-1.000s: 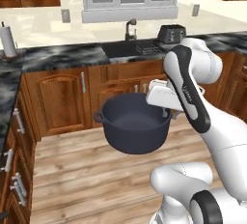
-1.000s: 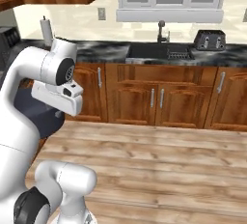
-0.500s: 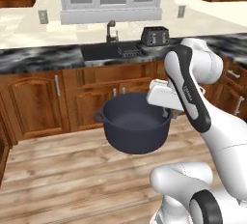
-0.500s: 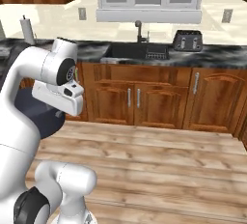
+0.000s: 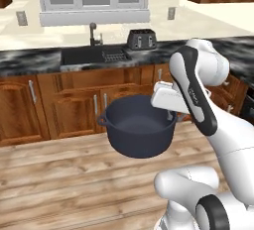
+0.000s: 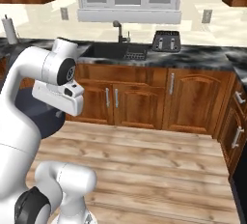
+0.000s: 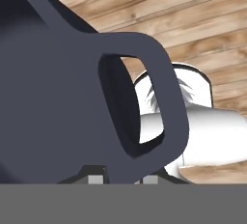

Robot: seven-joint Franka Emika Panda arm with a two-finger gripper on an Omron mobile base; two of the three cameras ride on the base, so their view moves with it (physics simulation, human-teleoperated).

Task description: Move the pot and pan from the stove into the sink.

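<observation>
I see the gripper (image 7: 123, 179) pinching the pot (image 5: 140, 132) by one loop handle (image 7: 159, 97), which fills the hand view with both fingertips (image 7: 96, 179) closed at its base. I read the pot as lifted clear of everything, hanging upright over the wood floor (image 5: 54, 174) in front of the cabinets (image 5: 74, 105), its mouth open and empty. Beyond it, the sink (image 5: 84, 55) sits recessed in the marbled counter (image 5: 30, 63), with the faucet (image 5: 93, 33) behind it, a ribbed rack (image 5: 113, 55) inside at its right and a toaster (image 5: 141, 39) just beside. From the right base view, the arm hides most of the pot (image 6: 38, 117).
</observation>
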